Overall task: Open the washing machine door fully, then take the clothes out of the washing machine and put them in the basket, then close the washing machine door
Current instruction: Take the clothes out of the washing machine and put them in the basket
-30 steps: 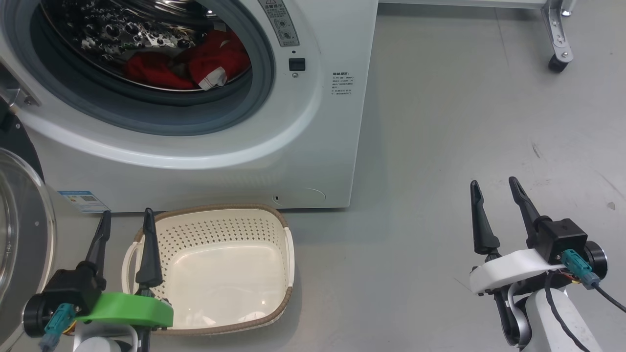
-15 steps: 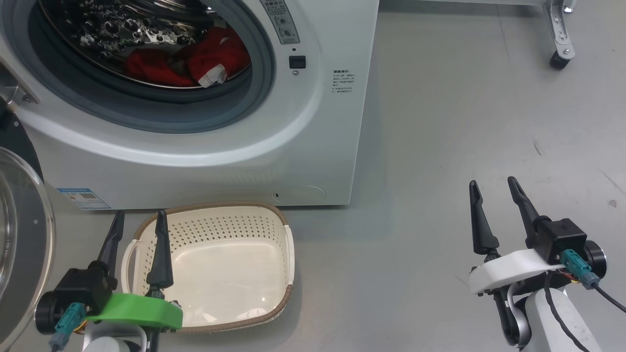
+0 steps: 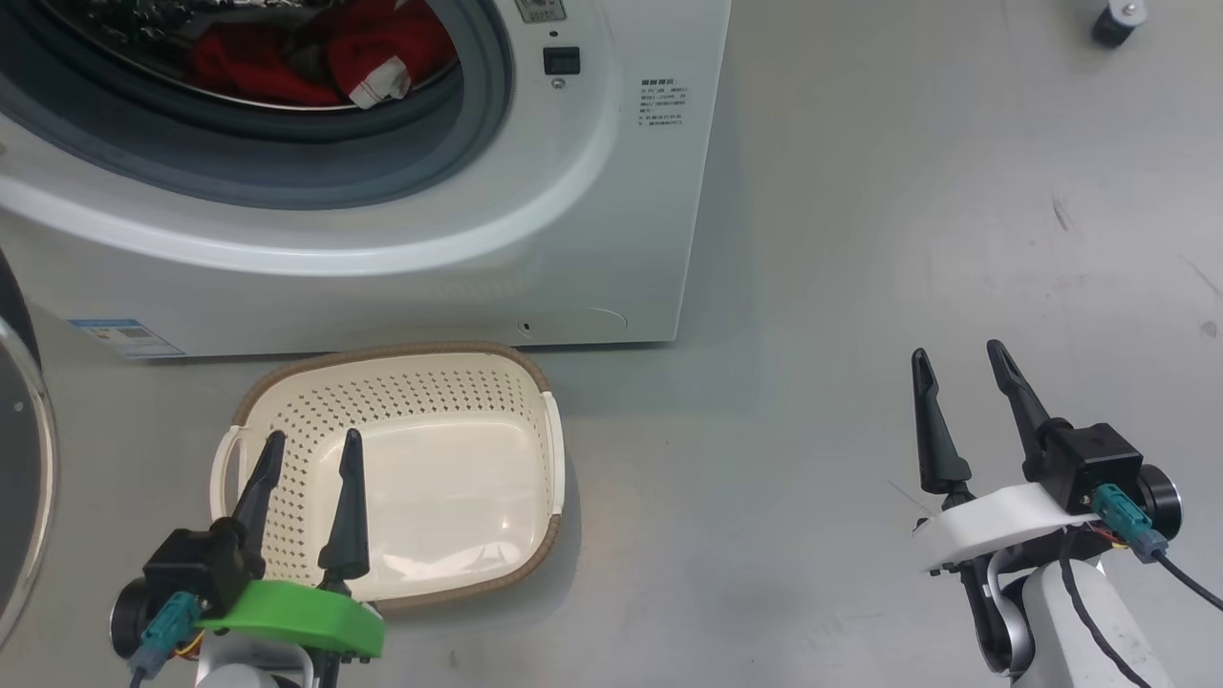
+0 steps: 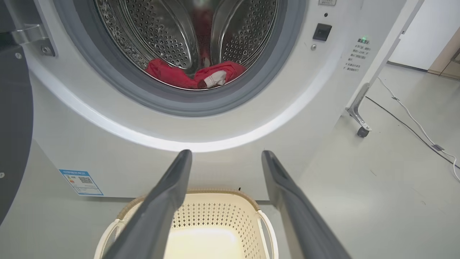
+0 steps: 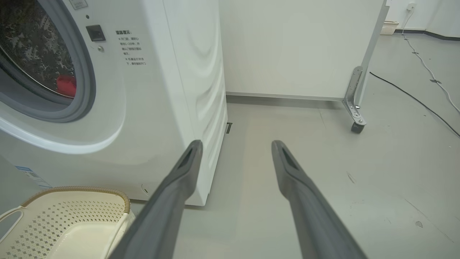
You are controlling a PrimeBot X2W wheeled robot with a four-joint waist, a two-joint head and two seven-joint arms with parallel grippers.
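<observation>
Over the basket (image 3: 449,468), the spread left end effector (image 3: 313,435) has shifted rightward.

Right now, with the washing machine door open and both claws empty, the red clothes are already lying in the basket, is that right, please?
Not quite: the red clothes lie inside the washing machine, not in the basket, as the left wrist view shows. The washing machine door is open, and the left claw and right claw are both empty.
</observation>
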